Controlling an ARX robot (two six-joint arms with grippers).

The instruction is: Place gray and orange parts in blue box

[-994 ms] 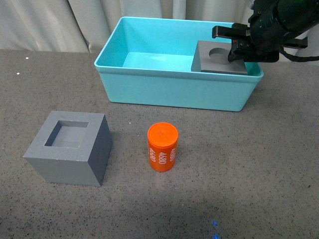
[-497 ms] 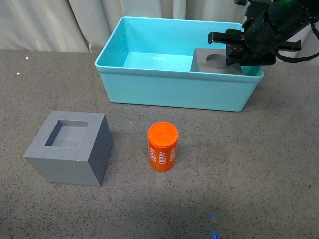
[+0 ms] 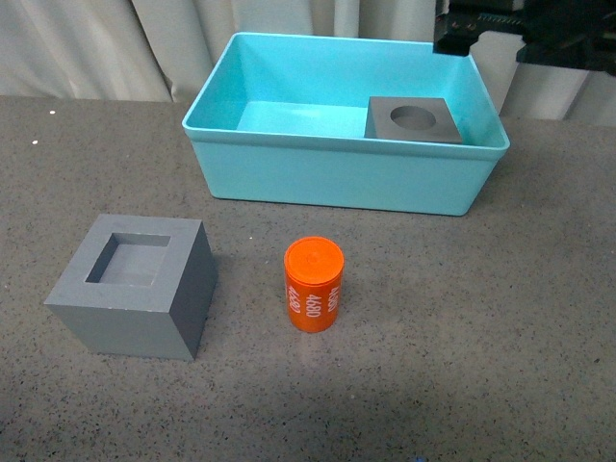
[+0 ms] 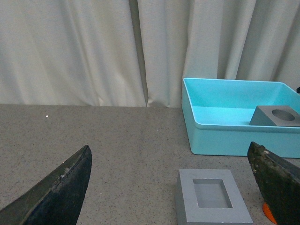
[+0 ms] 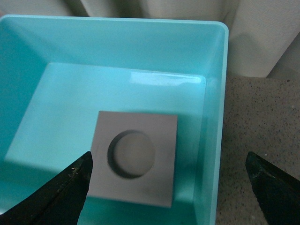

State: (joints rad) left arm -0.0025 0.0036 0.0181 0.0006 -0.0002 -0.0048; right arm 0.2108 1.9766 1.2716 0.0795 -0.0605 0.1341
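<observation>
- The blue box (image 3: 332,173) stands on the gray bench (image 3: 500,318), with a pale curtain (image 3: 87,48) behind it.
- The gray cube with the round recess (image 3: 383,123) lies inside the box, at its right end and close to its near wall, recess facing up.
- The right hand (image 5: 171,187) hangs above the box, over that cube. Its fingers (image 5: 70,192) are spread wide apart and hold nothing.
- The gray cube with the square recess (image 3: 135,289) sits on the bench outside the box, in front of its left end and well apart from it, recess facing up.
- The orange cylinder (image 3: 314,286) stands upright on the bench in front of the box's middle, clear of its near wall, white numerals on its side.
- The left hand (image 4: 168,187) is well apart from the box, out beyond the square-recess cube. Its fingers are wide apart and empty.
</observation>
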